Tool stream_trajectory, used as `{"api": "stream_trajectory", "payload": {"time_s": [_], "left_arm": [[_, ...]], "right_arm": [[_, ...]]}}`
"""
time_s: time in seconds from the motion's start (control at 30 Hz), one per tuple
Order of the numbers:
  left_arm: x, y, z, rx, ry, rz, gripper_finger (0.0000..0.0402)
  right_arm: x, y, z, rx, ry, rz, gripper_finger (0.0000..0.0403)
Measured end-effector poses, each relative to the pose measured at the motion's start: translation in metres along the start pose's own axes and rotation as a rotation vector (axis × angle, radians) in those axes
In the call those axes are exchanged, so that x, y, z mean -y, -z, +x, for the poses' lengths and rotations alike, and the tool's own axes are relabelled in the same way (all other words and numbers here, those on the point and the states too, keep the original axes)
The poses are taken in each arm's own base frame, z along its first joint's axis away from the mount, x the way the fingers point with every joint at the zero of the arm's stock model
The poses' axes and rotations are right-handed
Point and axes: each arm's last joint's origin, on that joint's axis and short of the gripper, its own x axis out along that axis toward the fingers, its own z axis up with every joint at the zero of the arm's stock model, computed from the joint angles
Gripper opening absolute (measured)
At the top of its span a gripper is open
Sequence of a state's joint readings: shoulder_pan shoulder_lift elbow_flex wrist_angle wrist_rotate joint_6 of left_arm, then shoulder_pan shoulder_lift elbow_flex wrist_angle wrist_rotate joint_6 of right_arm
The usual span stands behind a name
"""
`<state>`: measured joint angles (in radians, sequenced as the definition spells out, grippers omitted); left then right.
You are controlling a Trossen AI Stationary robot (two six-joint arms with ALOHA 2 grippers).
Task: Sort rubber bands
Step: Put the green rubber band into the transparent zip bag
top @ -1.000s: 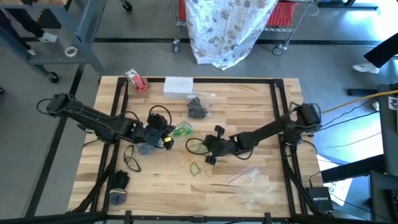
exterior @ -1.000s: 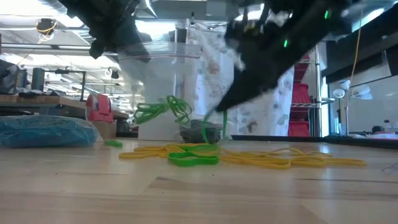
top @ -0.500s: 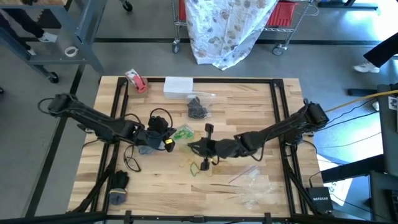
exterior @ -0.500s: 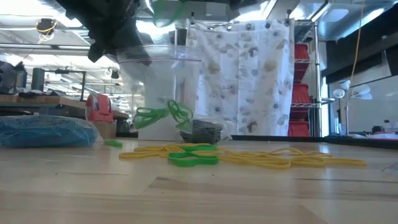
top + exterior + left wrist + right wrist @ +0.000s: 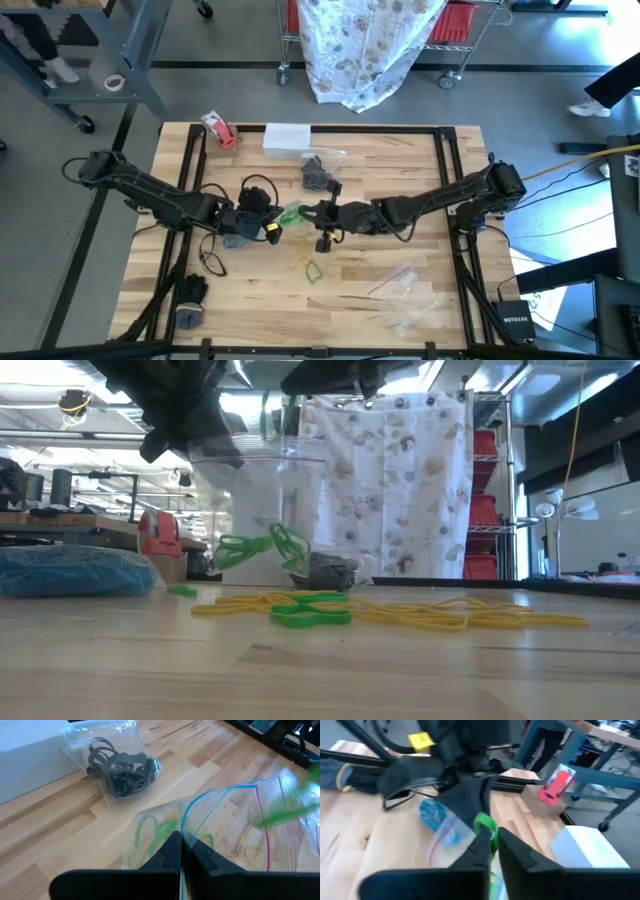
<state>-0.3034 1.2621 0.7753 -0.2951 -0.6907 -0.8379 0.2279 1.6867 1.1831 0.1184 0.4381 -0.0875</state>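
Left gripper (image 5: 181,851) is clamping the clear bag (image 5: 235,827) rim, jaws closed on it. Right gripper (image 5: 492,842) is pinching a green rubber band (image 5: 485,827) beside the bag mouth at mid-counter (image 5: 400,170).

- We see bright, even overhead light; shadows on the table (image 5: 400,170) stay soft.
- At twelve o'clock ceiling lamps (image 5: 70,402) glare.
- Right wrist view is motion-blurred.

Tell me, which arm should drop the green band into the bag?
The right one, probably. Its claw pinches the green band right above the open bag. The left claw is shut on the bag's rim, holding it up, so it isn't free.
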Motion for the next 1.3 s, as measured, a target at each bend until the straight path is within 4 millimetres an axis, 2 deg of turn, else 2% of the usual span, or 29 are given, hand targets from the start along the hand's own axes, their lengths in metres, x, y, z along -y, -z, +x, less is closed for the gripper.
{"api": "stream_trajectory", "payload": {"time_s": [0.27, 0.4, 0.57, 0.7, 0.97, 1.17, 1.3], "left_arm": [[-0.001, 0.000, 0.001, 0.000, -0.004, -0.001, 0.0000], [0.000, 0.001, 0.000, -0.003, -0.002, 0.005, 0.0000], [0.000, 0.001, -0.001, -0.005, -0.003, 0.008, 0.0000], [0.000, 0.001, -0.001, -0.005, -0.003, 0.007, 0.0000], [0.000, 0.001, -0.001, -0.004, -0.002, 0.013, 0.0000], [0.000, 0.001, -0.001, -0.004, -0.002, 0.032, 0.0000], [0.000, 0.001, -0.001, -0.004, -0.002, 0.033, 0.0000]], "right_arm": [[-0.008, 0.000, -0.008, -0.026, -0.032, -0.051, 0.0145], [-0.013, 0.005, -0.020, -0.118, -0.060, -0.062, 0.0165], [-0.017, 0.029, -0.027, -0.348, -0.068, 0.001, 0.0167], [-0.023, 0.063, -0.018, -0.458, -0.059, 0.025, 0.0167], [-0.033, 0.123, 0.009, -0.518, -0.108, 0.028, 0.0168], [-0.024, 0.147, 0.032, -0.557, -0.125, 0.065, 0.0168], [-0.015, 0.152, 0.042, -0.559, -0.167, 0.113, 0.0168]]}}
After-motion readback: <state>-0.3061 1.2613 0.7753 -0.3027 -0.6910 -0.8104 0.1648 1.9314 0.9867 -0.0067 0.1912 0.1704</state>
